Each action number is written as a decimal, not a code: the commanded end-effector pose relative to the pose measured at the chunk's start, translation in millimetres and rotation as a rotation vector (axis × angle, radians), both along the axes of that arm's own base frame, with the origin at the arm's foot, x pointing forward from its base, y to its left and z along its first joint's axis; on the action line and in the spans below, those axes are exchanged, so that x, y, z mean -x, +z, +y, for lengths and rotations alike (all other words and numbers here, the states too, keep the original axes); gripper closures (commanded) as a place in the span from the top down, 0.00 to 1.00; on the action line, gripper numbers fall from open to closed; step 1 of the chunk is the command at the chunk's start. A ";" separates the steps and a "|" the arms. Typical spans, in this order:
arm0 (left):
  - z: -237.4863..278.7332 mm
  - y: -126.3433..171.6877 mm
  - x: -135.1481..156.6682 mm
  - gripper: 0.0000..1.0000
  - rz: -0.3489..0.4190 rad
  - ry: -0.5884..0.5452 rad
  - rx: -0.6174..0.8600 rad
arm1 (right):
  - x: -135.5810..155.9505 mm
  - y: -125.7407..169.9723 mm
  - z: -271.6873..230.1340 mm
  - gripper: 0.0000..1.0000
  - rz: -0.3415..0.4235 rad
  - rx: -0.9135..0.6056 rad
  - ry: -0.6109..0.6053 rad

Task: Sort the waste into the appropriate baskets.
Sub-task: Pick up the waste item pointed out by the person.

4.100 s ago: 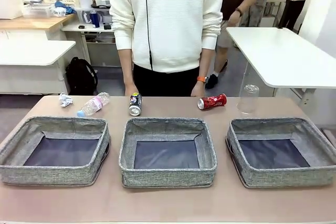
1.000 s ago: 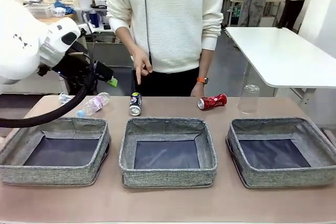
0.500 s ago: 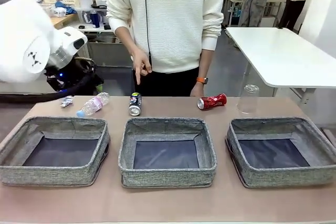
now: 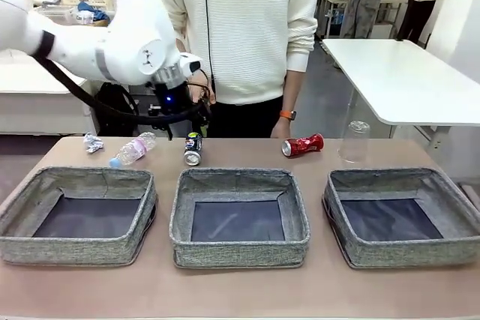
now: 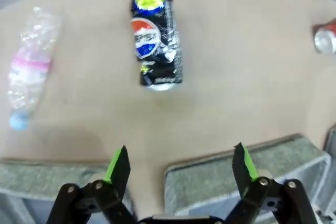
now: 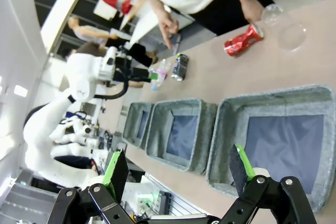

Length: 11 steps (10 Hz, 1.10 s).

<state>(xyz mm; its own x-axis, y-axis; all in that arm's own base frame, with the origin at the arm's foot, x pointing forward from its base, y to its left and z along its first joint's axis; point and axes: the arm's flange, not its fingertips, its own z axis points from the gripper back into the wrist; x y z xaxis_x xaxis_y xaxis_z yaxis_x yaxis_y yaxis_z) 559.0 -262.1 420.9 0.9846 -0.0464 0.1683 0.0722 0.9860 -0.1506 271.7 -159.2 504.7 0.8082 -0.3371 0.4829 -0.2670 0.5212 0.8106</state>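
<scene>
Two jaws of our left gripper gape wide and empty as we sight the Pepsi can at twelve o'clock, lying twelve-to-six.

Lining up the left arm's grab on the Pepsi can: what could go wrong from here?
1. The person's hand points down near the Pepsi can, close to where the open left gripper would descend; they could collide.
2. The can lies on its side on the bare table, so it may roll away if one finger touches it first.
</scene>
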 end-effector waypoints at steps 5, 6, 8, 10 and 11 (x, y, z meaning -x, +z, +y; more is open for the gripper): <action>-12.1 -50.2 -35.3 1.00 -0.036 0.172 -0.075 | -2.6 0.7 -0.5 1.00 -0.034 -0.006 0.004; -11.3 -59.5 -39.4 1.00 -0.030 0.172 -0.058 | -2.6 0.7 -0.5 1.00 -0.034 -0.006 0.004; -11.2 -81.7 -47.0 1.00 -0.111 0.140 -0.065 | -2.6 0.7 -0.5 1.00 -0.034 -0.006 0.004; -10.5 -91.2 -49.5 1.00 -0.118 0.127 -0.079 | -2.6 0.7 -0.5 1.00 -0.034 -0.006 0.004; -11.0 -93.2 -50.1 1.00 -0.115 0.127 -0.080 | -2.6 0.7 -0.5 1.00 -0.034 -0.006 0.004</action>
